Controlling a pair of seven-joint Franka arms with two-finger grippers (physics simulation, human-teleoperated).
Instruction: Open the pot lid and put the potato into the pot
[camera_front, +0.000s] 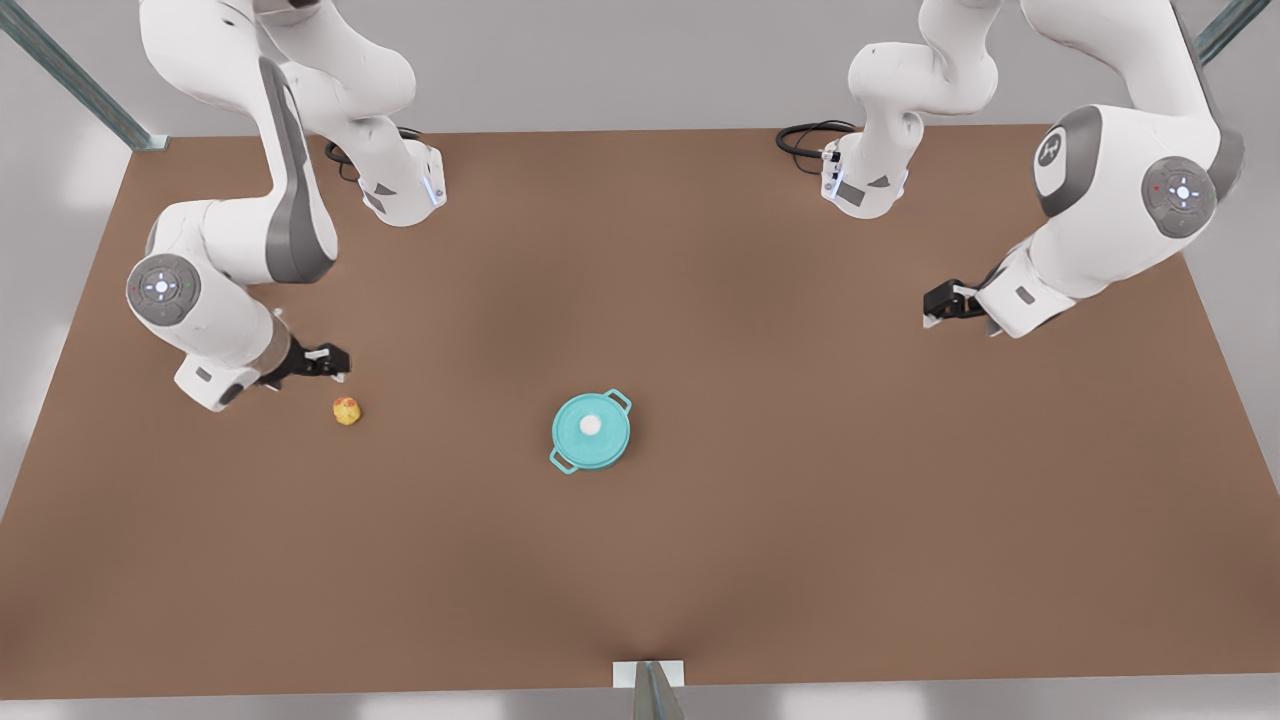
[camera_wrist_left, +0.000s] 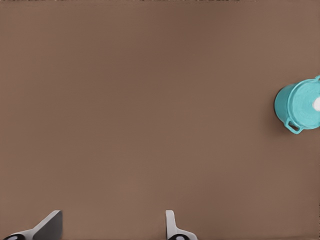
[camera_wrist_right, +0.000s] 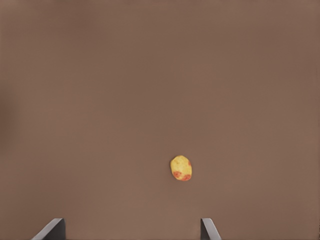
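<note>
A bare brown table (camera_front: 760, 560) lies under both arms, grey floor around its edges. On the front view's left, the right gripper (camera_front: 335, 366) hangs low with its fingers (camera_wrist_right: 209, 230) spread wide and nothing between them; the potato (camera_front: 347, 410) lies on the table just beside it, apart from the fingertips, and in the right wrist view the potato (camera_wrist_right: 181, 168) sits ahead of the open jaws. Near the middle stands the pot (camera_front: 591, 432), well apart from either gripper, its lid (camera_front: 590, 427) on. On the front view's right, the left gripper (camera_front: 940, 304) waits above bare table, fingers (camera_wrist_left: 172, 227) apart and empty, the pot (camera_wrist_left: 299, 106) far off to one side of it.
</note>
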